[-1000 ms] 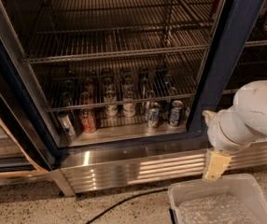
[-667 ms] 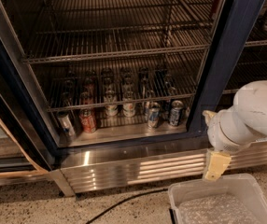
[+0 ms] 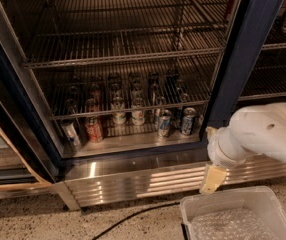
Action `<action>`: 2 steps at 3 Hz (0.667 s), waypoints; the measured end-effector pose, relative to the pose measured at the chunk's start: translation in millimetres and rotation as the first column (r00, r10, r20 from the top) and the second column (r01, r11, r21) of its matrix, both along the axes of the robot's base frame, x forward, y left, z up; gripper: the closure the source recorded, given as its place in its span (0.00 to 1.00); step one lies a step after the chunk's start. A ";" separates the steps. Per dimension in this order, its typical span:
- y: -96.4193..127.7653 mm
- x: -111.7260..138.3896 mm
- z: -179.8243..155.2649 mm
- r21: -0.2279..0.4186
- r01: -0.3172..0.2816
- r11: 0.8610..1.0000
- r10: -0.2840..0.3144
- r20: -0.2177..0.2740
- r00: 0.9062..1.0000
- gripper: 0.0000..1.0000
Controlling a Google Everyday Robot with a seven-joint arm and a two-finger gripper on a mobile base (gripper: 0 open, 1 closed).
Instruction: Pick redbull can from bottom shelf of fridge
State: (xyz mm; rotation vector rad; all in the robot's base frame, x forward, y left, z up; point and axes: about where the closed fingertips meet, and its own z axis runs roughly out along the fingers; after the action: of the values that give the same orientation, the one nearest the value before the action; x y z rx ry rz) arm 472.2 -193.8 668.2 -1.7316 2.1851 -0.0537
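Observation:
The fridge [image 3: 248, 59] stands open with dark wire racks inside. On its pale metal bottom shelf [image 3: 133, 143] stand two blue-and-silver redbull cans [image 3: 188, 121], the second one [image 3: 165, 123] just left of the first. A red can [image 3: 94, 129] and whitish cans [image 3: 137, 115] stand further left. My gripper [image 3: 212, 178] hangs at the end of the white arm, outside the fridge, in front of the ribbed steel base panel and below and right of the redbull cans. Two pale yellowish fingers show.
A clear plastic bin [image 3: 233, 216] sits on the floor at the lower right, just under the gripper. A black cable [image 3: 133, 216] runs across the floor. The navy door post [image 3: 243, 74] stands right of the cans. A silver can [image 3: 71, 133] leans at the shelf's left.

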 end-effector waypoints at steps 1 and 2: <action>8.3 28.6 -48.1 0.078 0.039 0.996 -0.042 0.037 0.998 0.00; 19.2 57.8 -104.6 0.162 0.048 0.986 -0.069 0.124 0.990 0.00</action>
State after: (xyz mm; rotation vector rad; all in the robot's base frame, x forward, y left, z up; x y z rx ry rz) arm 530.1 -174.6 563.6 -1.5343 2.0863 -0.0062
